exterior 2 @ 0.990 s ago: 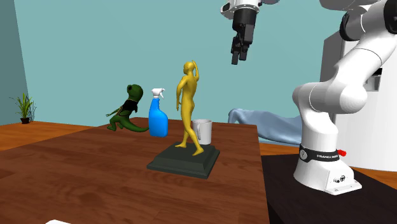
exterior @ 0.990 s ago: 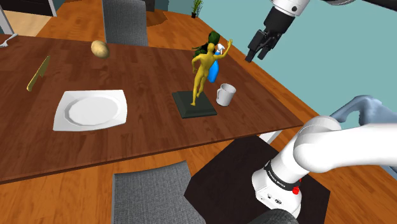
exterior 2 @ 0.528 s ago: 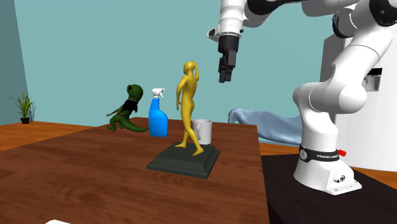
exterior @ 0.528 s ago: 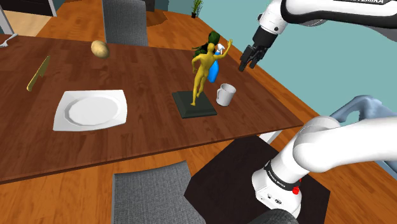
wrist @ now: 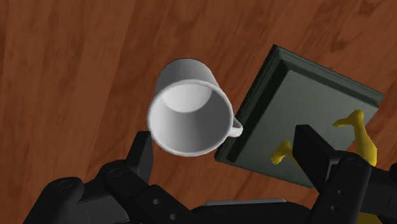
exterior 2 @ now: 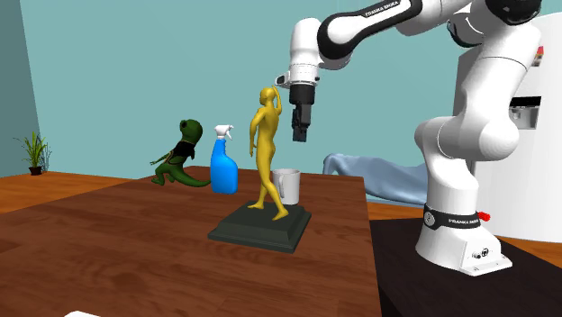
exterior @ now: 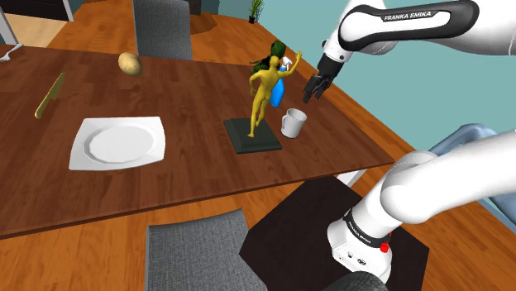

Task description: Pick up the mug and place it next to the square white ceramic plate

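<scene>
We note black two-finger gripper (exterior: 312,89), fingers spread, empty, above small white handled mug (exterior: 291,122). Mug upright directly below, handle toward dark square statue base (wrist: 299,102). We judge straight descent next.

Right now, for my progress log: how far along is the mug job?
Done: nothing yet; the white mug stands upright on the wooden table beside the dark base of the yellow figurine. In hand: the open gripper hovers above the mug, empty. Left: descend, grasp, carry it to the square white plate.
</scene>
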Motion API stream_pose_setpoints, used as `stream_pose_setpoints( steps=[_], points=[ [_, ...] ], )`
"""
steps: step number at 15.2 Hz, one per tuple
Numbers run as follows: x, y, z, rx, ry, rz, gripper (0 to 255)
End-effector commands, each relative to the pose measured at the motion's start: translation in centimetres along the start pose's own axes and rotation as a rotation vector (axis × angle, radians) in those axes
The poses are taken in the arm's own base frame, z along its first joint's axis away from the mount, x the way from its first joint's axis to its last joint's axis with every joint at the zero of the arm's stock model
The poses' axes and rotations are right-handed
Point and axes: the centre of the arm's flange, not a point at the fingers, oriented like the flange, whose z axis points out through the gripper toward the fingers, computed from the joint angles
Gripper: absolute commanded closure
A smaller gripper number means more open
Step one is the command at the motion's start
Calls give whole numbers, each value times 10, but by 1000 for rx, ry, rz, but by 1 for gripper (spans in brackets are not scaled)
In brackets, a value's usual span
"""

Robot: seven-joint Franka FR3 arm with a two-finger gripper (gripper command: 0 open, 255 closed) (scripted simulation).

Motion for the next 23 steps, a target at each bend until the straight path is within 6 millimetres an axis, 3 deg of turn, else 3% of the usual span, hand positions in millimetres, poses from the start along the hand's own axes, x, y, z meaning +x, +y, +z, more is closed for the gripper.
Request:
stream_pose_setpoints(
  steps=[1, 7, 15, 22, 23],
  points=[
    [7, 17, 22, 5, -7, -8, 0],
    [33, 64, 77, 23, -28, -26, 0],
    [32, 63, 117, 23, -28, -26, 0],
    [32, 63, 117, 23, -28, -26, 0],
    [32, 63, 117, 23, -28, -26, 255]
  ],
)
